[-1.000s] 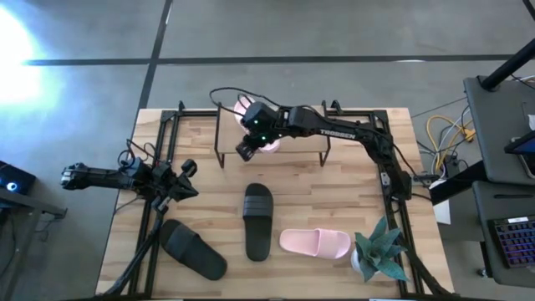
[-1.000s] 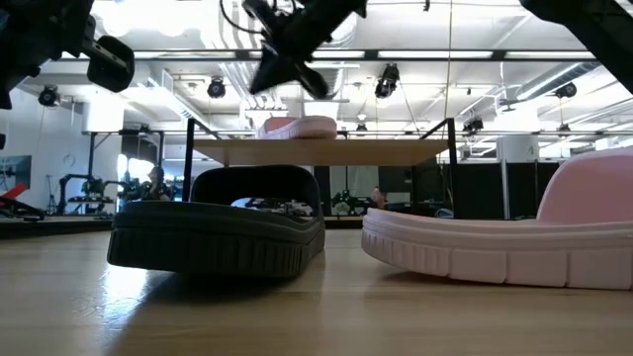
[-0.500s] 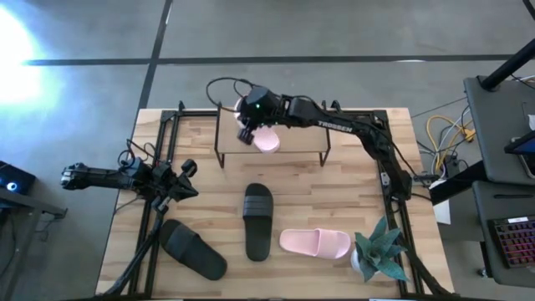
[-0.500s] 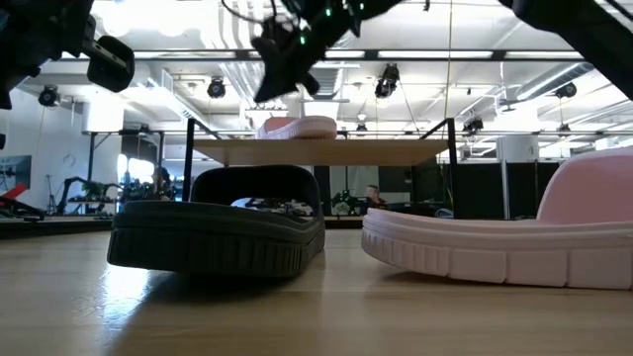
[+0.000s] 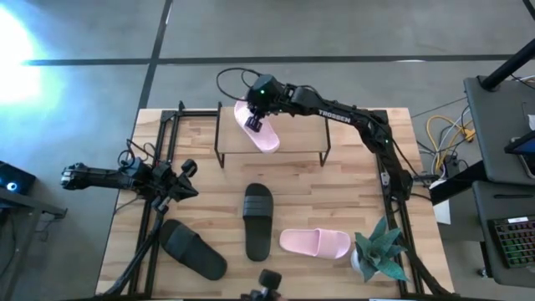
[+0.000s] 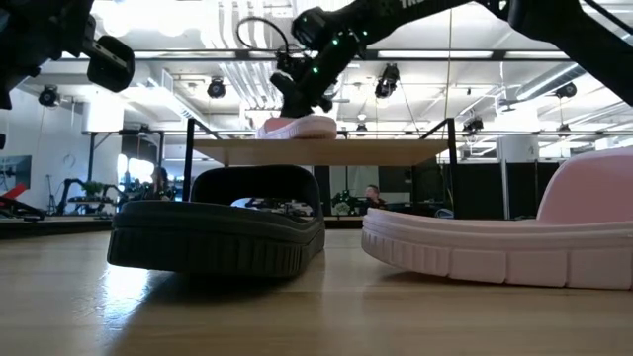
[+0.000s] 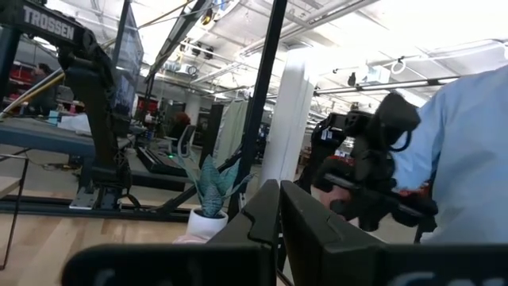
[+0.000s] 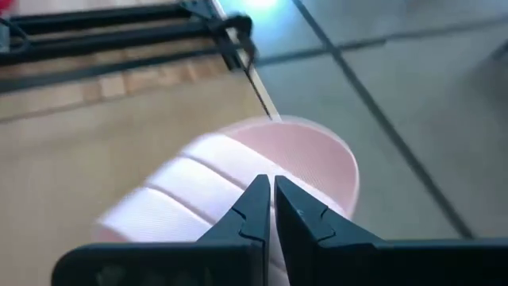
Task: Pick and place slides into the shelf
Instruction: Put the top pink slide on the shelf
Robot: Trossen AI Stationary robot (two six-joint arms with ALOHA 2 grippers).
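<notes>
One pale pink slide (image 5: 266, 135) (image 6: 297, 127) lies slantwise on the shelf's plank top (image 5: 305, 138) (image 6: 396, 151), at the table's far middle. My right gripper (image 5: 254, 119) (image 8: 271, 184) is shut and points down right over that slide's far end, at its ribbed strap (image 8: 190, 199). Three slides rest sole-down on the table: a black one (image 5: 257, 221) (image 6: 218, 232) in the middle, a second black one (image 5: 194, 249) near left, and a pink one (image 5: 315, 243) (image 6: 514, 247) near right. My left gripper (image 5: 189, 177) (image 7: 278, 210) is shut and waits over the table's left side. My right gripper has its shut fingertips (image 6: 297, 107) coming from above at the strap end (image 8: 238, 171) of the pink slide on the shelf. Whether they touch it I cannot tell. The slide lies flat on the plank.
A potted plant (image 5: 380, 251) stands at the near right corner. Black frame rails (image 5: 155, 167) run along the table's left and right sides. A dark object (image 5: 267, 280) shows at the near edge. In the left wrist view a person's pale blue sleeve (image 7: 468, 159) is beyond the table.
My right gripper has moved from the shelf's near edge toward the table's far edge, across the pink slide, has turned about, and now hangs close over the slide's far end. The slide has kept its place on the shelf.
</notes>
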